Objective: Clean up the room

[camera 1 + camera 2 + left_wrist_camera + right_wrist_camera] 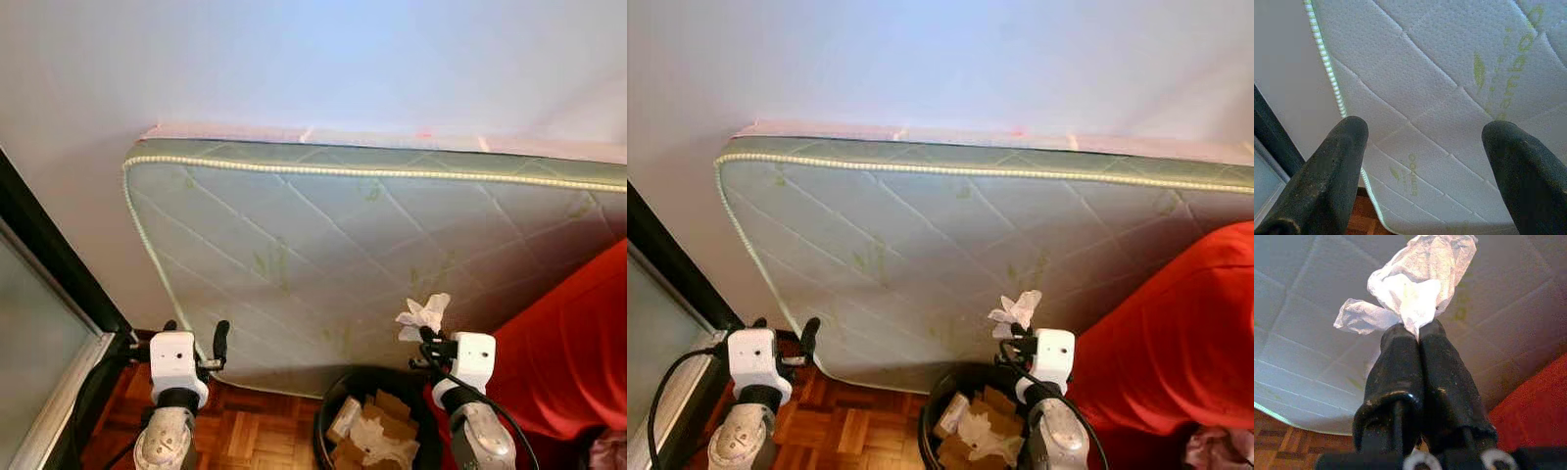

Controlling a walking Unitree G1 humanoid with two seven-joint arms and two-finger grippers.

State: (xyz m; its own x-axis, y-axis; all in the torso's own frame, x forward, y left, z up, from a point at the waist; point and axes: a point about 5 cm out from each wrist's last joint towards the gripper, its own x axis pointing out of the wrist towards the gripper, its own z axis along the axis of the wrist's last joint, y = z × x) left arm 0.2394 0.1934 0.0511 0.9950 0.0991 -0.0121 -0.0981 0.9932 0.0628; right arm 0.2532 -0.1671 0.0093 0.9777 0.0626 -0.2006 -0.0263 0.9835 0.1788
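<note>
My right pincer (1418, 335) is clamped on a tissue (1415, 284) above the bin (328, 416); my left pincer (1425, 147) gapes wide, empty, facing the mattress (323, 245).

The scene is viewed from the head, forward and down, by two eye cameras. A mattress (372, 245) leaning on a wall, a bin (377, 421) and both arms are shared. The mattress is seen close up by each wrist camera, along the left gripper (1425, 161) and the right gripper (1418, 340).
</note>
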